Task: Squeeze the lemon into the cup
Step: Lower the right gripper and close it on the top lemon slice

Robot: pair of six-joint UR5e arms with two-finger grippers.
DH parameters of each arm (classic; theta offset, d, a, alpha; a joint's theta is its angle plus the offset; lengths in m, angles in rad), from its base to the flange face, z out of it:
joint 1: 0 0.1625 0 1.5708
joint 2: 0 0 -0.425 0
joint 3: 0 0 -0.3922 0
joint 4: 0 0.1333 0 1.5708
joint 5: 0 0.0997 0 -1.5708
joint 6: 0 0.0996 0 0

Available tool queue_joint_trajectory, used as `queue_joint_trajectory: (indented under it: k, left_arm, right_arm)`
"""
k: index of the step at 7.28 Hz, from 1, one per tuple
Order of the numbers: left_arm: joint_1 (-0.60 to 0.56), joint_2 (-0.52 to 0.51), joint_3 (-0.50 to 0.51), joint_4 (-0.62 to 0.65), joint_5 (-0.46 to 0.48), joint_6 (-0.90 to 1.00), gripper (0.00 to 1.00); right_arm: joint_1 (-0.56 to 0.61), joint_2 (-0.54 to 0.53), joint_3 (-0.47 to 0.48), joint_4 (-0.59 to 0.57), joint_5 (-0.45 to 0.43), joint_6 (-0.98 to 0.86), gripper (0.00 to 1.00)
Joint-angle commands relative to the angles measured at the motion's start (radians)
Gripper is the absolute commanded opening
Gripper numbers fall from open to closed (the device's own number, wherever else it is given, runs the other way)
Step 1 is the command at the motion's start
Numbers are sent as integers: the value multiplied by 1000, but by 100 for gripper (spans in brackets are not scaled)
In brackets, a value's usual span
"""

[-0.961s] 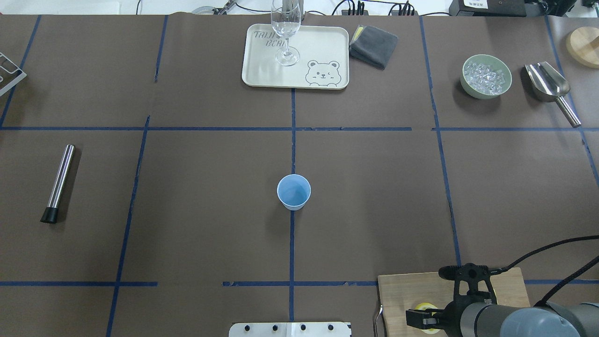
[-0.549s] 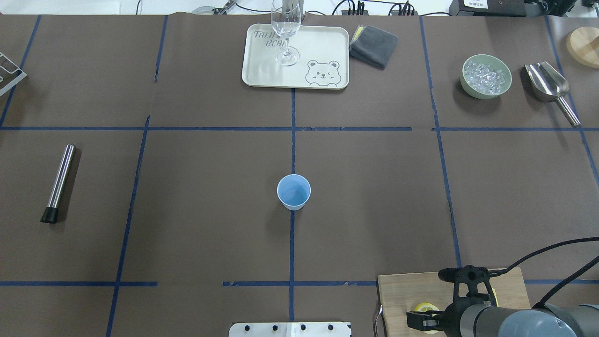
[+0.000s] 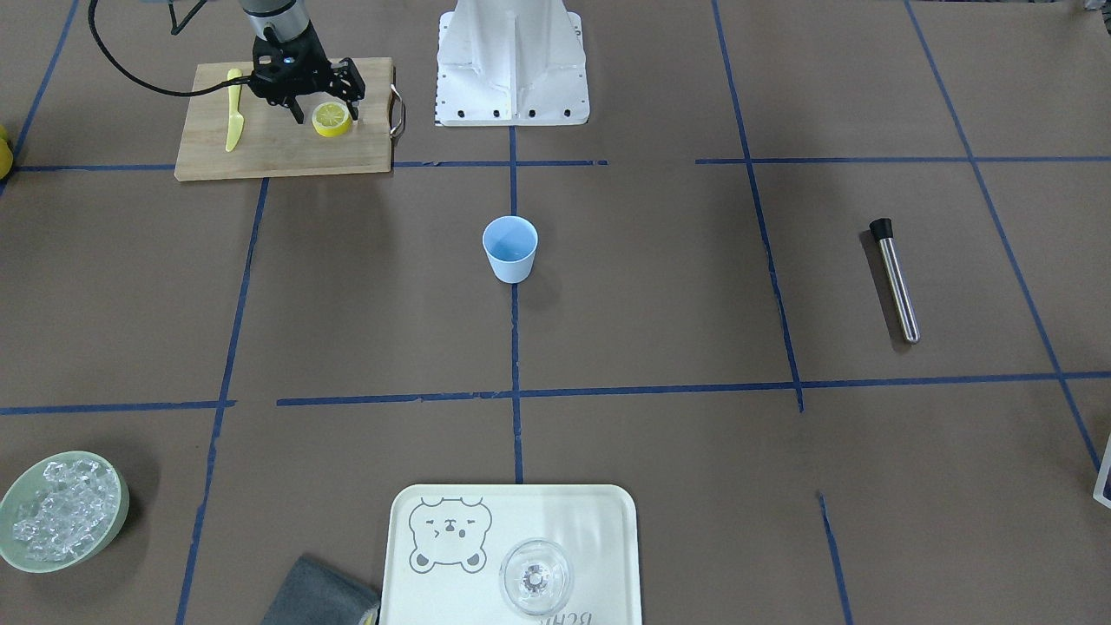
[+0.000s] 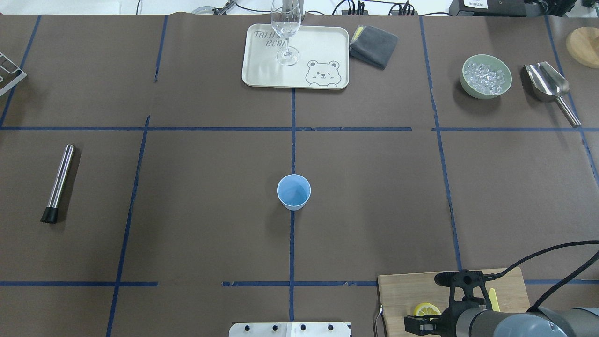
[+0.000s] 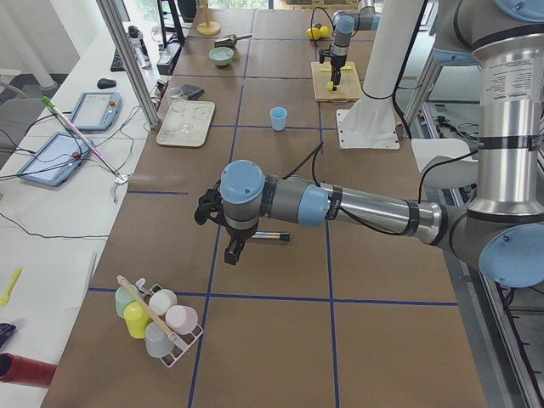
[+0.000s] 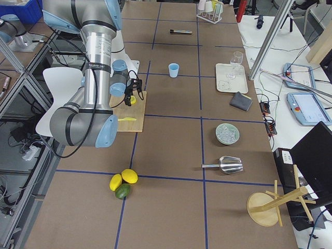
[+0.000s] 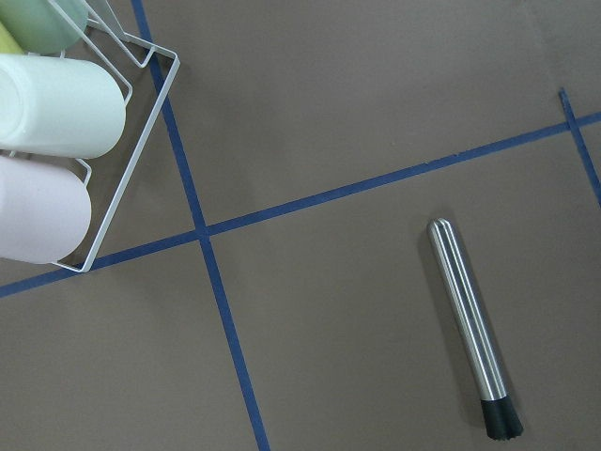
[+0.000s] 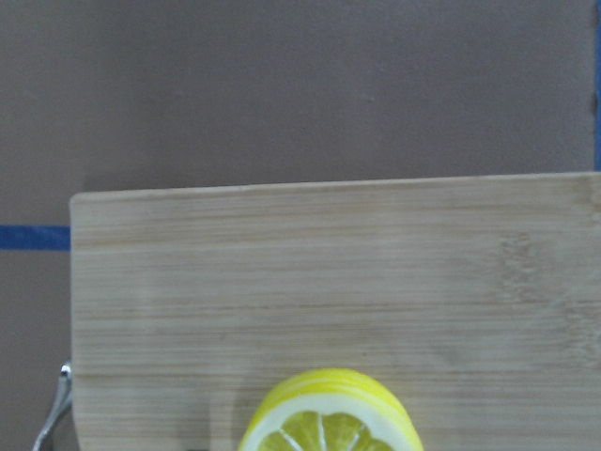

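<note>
Hovering over the lemon (image 3: 332, 120) on the cutting board (image 3: 278, 149) beside the knife (image 3: 233, 113), right fingers (image 3: 299, 109) spread wide.

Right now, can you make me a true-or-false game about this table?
1. The lemon lies on the cutting board. True.
2. The cup is tipped on its side. False: it stands upright on the table.
3. The wine glass stands on the tray. True.
4. The yellow knife is in the cup. False: it lies on the cutting board.
5. The right end effector holds the lemon over the cup. False: it is open, down by the lemon on the board.
</note>
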Motion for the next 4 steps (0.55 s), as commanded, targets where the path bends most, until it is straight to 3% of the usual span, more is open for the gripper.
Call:
queue_joint_trajectory:
  k: [1,2,4]
  left_arm:
    - [0,0,0,0,0,0,100]
    - [0,0,0,0,0,0,100]
    - [-2,2,0,0,-2,0,100]
  right_arm:
    - [0,5,-2,-1,-1,0,89]
    - [2,5,-2,-1,-1,0,82]
    - [10,3,2,-1,-1,0,80]
